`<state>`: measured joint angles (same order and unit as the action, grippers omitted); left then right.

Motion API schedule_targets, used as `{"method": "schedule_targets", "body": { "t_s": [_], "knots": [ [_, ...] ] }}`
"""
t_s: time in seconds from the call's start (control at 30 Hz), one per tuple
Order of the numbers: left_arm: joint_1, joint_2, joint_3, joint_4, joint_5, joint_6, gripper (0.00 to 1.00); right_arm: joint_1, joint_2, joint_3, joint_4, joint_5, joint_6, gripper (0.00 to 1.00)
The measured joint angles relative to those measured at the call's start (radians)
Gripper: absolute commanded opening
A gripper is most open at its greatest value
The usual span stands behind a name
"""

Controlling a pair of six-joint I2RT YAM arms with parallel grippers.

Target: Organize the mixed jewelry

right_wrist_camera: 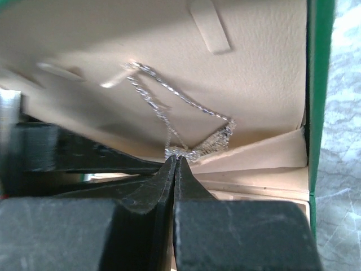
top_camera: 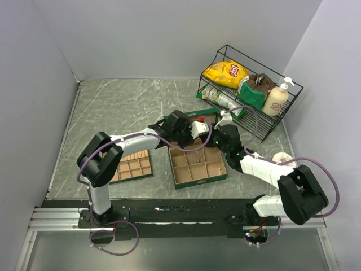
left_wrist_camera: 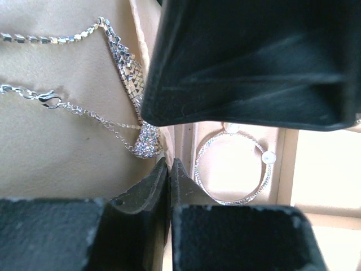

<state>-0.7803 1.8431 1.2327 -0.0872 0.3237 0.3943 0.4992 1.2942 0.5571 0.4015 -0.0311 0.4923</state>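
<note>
The mixed jewelry lies in the green box with tan compartments [top_camera: 198,165]. In the left wrist view a rhinestone chain [left_wrist_camera: 125,62] and a fine chain with a clasp [left_wrist_camera: 48,100] lie against the tan lining of the open lid, ending in a glittery clump [left_wrist_camera: 148,141]. A round wire bangle [left_wrist_camera: 232,169] with two pearls lies in the compartment beside it. My left gripper [left_wrist_camera: 169,164] is shut just below the clump, with the edge of the lid's tan pocket between its tips. My right gripper [right_wrist_camera: 176,159] is shut on a silvery chain [right_wrist_camera: 192,148] that runs up across the tan lining. Both grippers meet over the box's far edge [top_camera: 203,135].
A flat tan divided tray [top_camera: 133,167] lies left of the box. A black wire rack [top_camera: 251,90] at the back right holds a yellow chip bag, a green bag and a pump bottle. A white roll [top_camera: 282,159] sits at the right. The box's green wall [right_wrist_camera: 320,113] stands right of my right gripper.
</note>
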Motion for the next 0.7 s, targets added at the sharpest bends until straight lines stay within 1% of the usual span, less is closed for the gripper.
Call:
{"method": "schedule_targets", "body": {
  "t_s": [0.27,0.47,0.53,0.7],
  "knots": [
    [0.000,0.000,0.003,-0.006,0.001,0.000,0.11,-0.003,0.093,0.066,-0.013,-0.014,0.000,0.06],
    [0.000,0.000,0.005,-0.008,0.001,0.000,0.10,-0.004,0.119,0.091,-0.039,-0.006,0.001,0.12],
    [0.000,0.000,0.005,-0.008,0.001,0.000,0.10,-0.004,0.124,0.101,-0.056,-0.003,0.001,0.13],
    [0.000,0.000,0.006,-0.009,0.000,0.001,0.10,-0.004,0.134,0.126,-0.098,0.014,0.005,0.22]
  ]
}}
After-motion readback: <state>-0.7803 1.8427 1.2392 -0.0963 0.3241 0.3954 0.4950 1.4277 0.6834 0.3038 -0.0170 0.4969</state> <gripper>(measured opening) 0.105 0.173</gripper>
